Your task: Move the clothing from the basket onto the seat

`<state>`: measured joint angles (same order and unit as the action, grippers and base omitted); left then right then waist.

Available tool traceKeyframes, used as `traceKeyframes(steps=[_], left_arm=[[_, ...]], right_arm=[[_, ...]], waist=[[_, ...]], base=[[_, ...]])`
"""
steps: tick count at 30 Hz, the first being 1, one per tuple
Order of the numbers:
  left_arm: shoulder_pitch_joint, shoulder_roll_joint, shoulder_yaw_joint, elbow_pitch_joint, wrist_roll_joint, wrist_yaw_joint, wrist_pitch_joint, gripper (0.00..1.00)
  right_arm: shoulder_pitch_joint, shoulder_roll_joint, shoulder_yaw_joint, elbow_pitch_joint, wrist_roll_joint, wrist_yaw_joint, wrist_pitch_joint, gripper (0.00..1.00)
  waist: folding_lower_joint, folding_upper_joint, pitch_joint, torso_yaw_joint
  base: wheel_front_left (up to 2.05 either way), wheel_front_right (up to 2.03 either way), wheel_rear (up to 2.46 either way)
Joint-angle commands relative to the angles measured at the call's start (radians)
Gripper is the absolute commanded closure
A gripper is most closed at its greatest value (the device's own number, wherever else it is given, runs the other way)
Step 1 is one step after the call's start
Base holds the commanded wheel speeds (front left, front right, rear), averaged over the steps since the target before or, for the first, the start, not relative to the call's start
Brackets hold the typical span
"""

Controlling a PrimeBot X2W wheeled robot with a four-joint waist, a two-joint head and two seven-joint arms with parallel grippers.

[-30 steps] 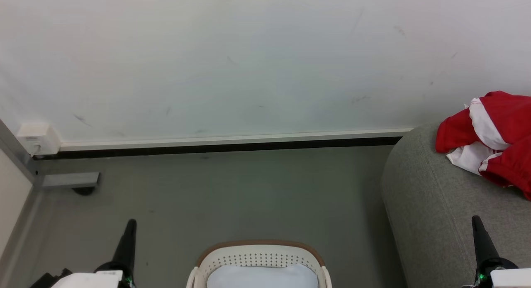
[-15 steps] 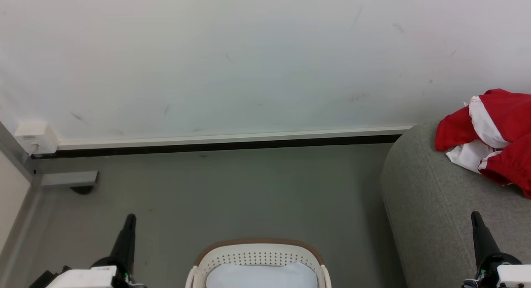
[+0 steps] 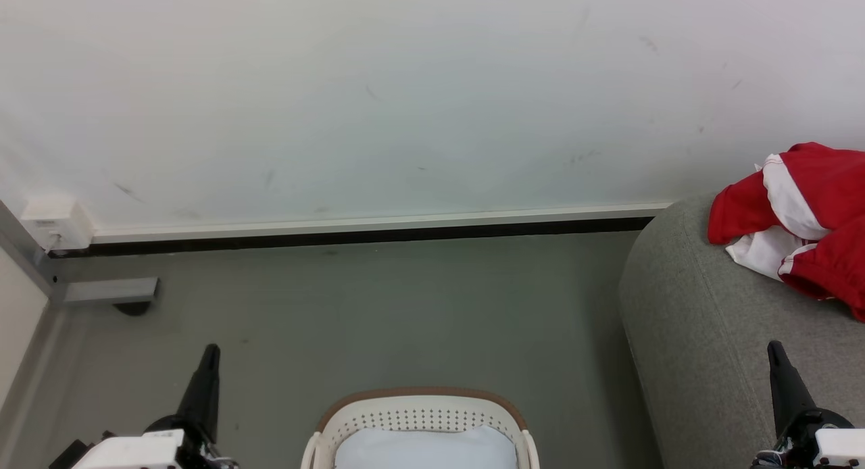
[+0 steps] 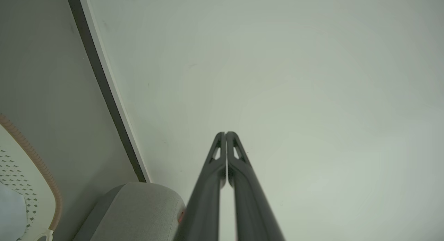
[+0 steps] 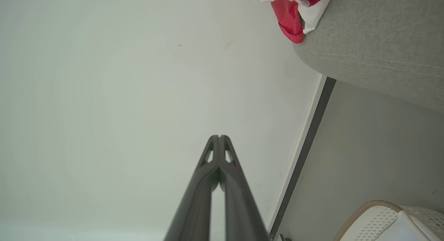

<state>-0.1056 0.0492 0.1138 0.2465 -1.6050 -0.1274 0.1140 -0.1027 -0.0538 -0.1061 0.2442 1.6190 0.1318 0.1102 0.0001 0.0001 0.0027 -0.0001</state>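
Note:
The red clothing [image 3: 804, 222] with white panels lies crumpled on the grey seat [image 3: 703, 334] at the right, also seen as the clothing [image 5: 295, 8] on the seat [image 5: 374, 50] in the right wrist view. The cream basket [image 3: 419, 418] with brown rim stands at bottom centre, holding a pale white-blue cloth [image 3: 426, 450]. My left gripper [image 3: 211, 351] is shut and empty at lower left, its tips [image 4: 225, 134] pressed together. My right gripper [image 3: 774, 347] is shut and empty over the seat's front, tips [image 5: 219, 136] together.
A white wall [image 3: 405, 97] with a pale skirting and a dark gap [image 3: 351, 238] runs across the back. A white box [image 3: 57, 224] and a grey bracket [image 3: 108, 290] sit at the left corner. Grey floor [image 3: 405, 313] lies between basket and wall.
The whole head view has shifted slightly, so the camera moved. Both grippers show a little higher in it. The clothing and basket keep their places.

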Motion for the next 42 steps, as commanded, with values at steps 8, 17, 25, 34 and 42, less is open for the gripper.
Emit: traceKeyframes(steps=[8, 17, 25, 34, 42], left_arm=[[-0.010, 0.002, 0.003, 0.000, -0.014, -0.006, 0.004, 1.00], [-0.010, 0.002, 0.003, 0.000, -0.014, -0.006, 0.004, 1.00], [-0.010, 0.002, 0.003, 0.000, -0.014, -0.006, 0.004, 1.00], [-0.010, 0.002, 0.003, 0.000, -0.014, -0.006, 0.004, 1.00], [-0.010, 0.002, 0.002, 0.000, -0.014, -0.006, 0.004, 1.00]], right_arm=[[-0.014, -0.002, -0.005, 0.003, -0.003, -0.002, 0.002, 1.00], [-0.014, -0.001, -0.005, 0.003, -0.004, -0.002, 0.002, 1.00], [-0.014, -0.001, -0.006, 0.003, -0.005, -0.002, 0.002, 1.00], [-0.014, 0.000, -0.007, 0.003, -0.006, -0.002, 0.003, 1.00], [-0.014, 0.000, -0.007, 0.003, -0.007, -0.002, 0.004, 1.00]], waist=[[-0.0001, -0.0001, 0.000, 0.000], [-0.0001, -0.0001, 0.000, 0.000], [-0.0001, -0.0001, 0.000, 0.000], [-0.0001, -0.0001, 0.000, 0.000], [-0.0001, -0.0001, 0.000, 0.000]], base=[[0.00, 0.00, 0.00], [0.00, 0.00, 0.00], [0.00, 0.00, 0.00], [0.00, 0.00, 0.00], [0.00, 0.00, 0.00]])
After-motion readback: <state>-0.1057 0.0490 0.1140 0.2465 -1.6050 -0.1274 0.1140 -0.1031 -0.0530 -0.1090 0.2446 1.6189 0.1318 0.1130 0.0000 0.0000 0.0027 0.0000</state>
